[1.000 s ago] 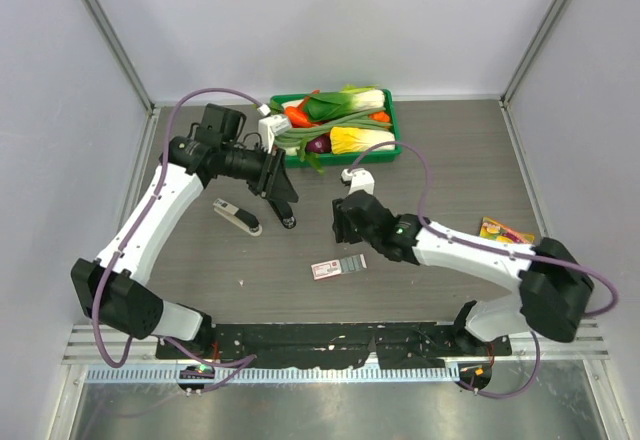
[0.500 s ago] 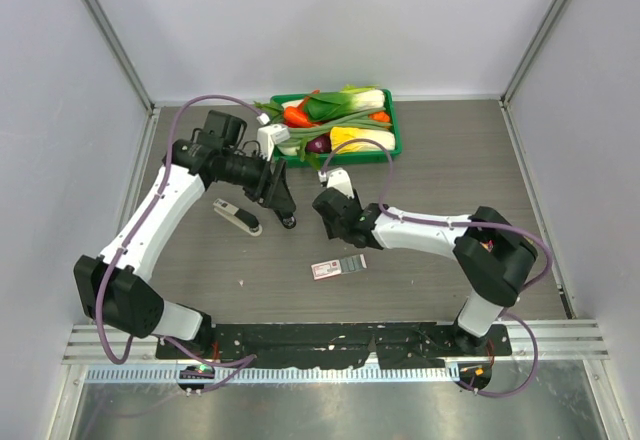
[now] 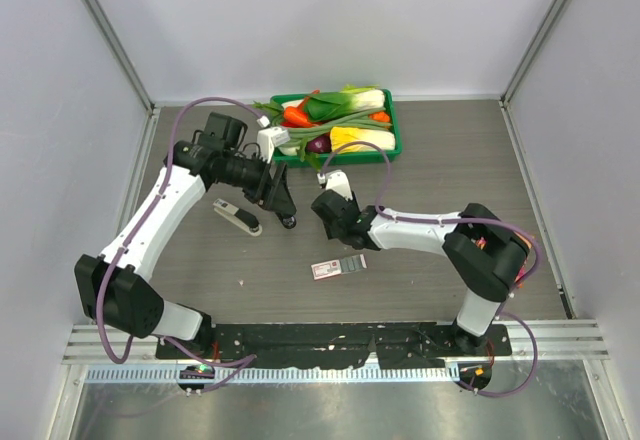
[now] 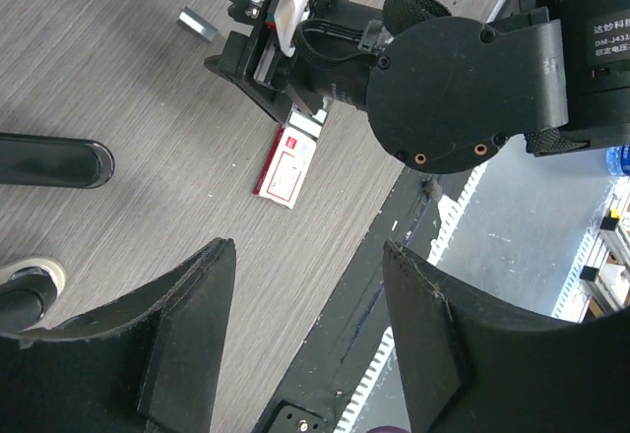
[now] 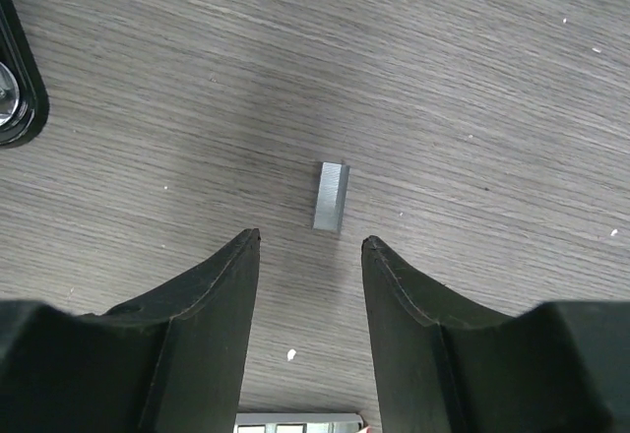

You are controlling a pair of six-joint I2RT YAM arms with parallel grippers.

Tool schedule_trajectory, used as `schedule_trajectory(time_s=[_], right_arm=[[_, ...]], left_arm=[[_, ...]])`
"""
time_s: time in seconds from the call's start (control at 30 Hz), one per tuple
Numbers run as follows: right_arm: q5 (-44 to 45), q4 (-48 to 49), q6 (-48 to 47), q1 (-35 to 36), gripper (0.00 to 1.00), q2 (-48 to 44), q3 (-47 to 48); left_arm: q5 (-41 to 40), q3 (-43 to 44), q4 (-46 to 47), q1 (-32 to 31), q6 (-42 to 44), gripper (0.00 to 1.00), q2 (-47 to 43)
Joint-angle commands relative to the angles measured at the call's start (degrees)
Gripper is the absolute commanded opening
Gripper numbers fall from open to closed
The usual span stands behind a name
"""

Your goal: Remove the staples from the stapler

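Grey wood-grain table (image 3: 480, 160) inside white walls; green veg tray (image 3: 395, 125) at top centre of the overhead view. Black stapler (image 4: 49, 157) lies at the left edge of the left-wrist view, apart from both my pincers. Red-and-white staple box (image 4: 285, 162) sits mid-frame there, nr my right wrist.

My left pincer (image 4: 307, 256): spread wide, nothing betw the fingers. My right pincer (image 5: 309, 241): also spread, empty, low over the table.

The staples (image 5: 331, 197): one short silvery strip, flat on the wood at centre of the right-wrist view. It's just ahead of the gap betw my fingers, touching neither, apart from the stapler.

Judgement: v. light, stiff but prob brittle, so the strip may snap if squeezed hard. Smooth metal, low profile, may slip. Best hold: across its long sides, mid-length, tips right down at the table.
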Motion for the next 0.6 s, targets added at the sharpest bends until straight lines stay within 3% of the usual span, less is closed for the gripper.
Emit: schedule_trajectory(time_s=[0.0, 0.03, 0.37, 0.57], right_arm=[[1.07, 3.29, 0.68, -0.63, 0.5, 1.33, -0.93], [0.89, 3.82, 0.94, -0.72, 0.5, 1.33, -1.2], [-0.6, 6.98, 1.3, -2.47, 0.47, 2.56, -3.22], [-2.27, 8.22, 1.47, -2.65, 0.39, 2.73, -3.92]], left_arm=[[0.11, -0.65, 0.14, 0.35, 1.15, 0.66, -1.97], [-0.06, -0.74, 0.14, 0.35, 1.24, 0.71, -1.98], [-0.15, -0.38, -0.65, 0.43, 1.85, 0.72, -1.8], [-0.41, -0.47, -0.91, 0.35, 2.29, 0.72, -1.62]])
